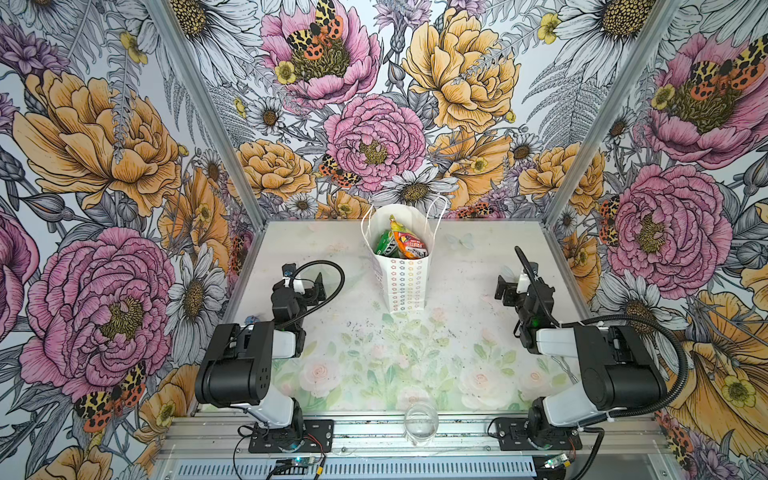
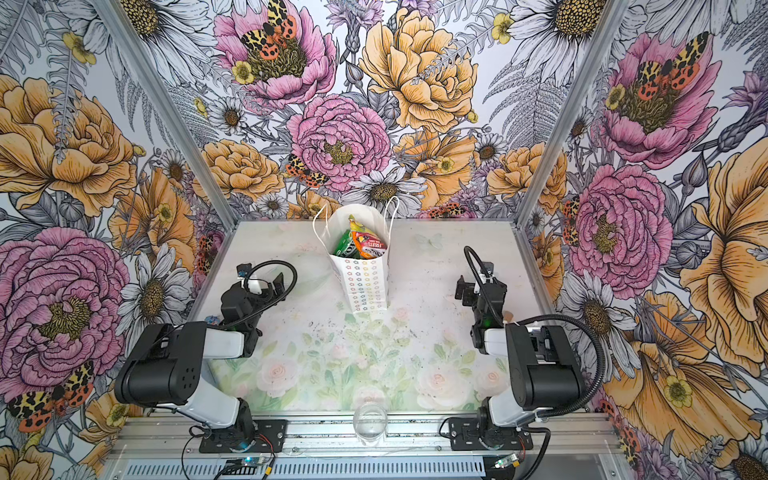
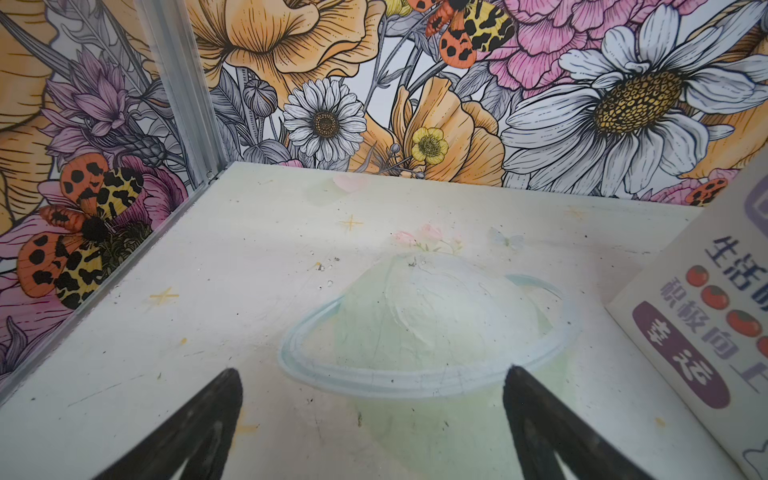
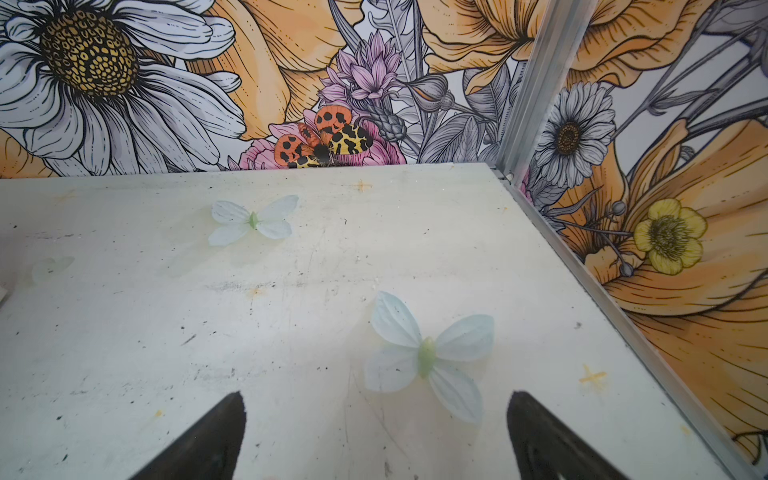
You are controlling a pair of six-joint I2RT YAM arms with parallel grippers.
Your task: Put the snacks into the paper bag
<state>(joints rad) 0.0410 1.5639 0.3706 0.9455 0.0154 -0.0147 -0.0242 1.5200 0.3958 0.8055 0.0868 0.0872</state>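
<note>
Paper bag stands upright at the back middle of the table, mouth open upward. Its cord handles are splayed outward, which leaves the opening free for drops from above.

Snacks sit inside the bag. Green, orange ("FRUITS" legible) and yellow packets show above the rim in both top views. How many lie beneath them cannot be counted. No packet is seen loose on the table, so the task is judged at or near its end (a bluish speck beside the left arm is too small to identify).

Left gripper: jaws spread wide, nothing between them, low over the table left of the bag and apart from it. Right gripper: likewise released and empty, well apart on the bag's right. Both arms are folded back on either side, probably a rest pose chosen so that the light bag is not knocked.

View differences:
- The left wrist view shows the bag's side panel, with printed Chinese characters, small red fruits and a purple label. This face is not legible from above.
- The right wrist view shows only bare table with printed butterflies and no snack.
- Only the top views show the bag's contents and the clear glass at the front edge between the arm bases
</note>
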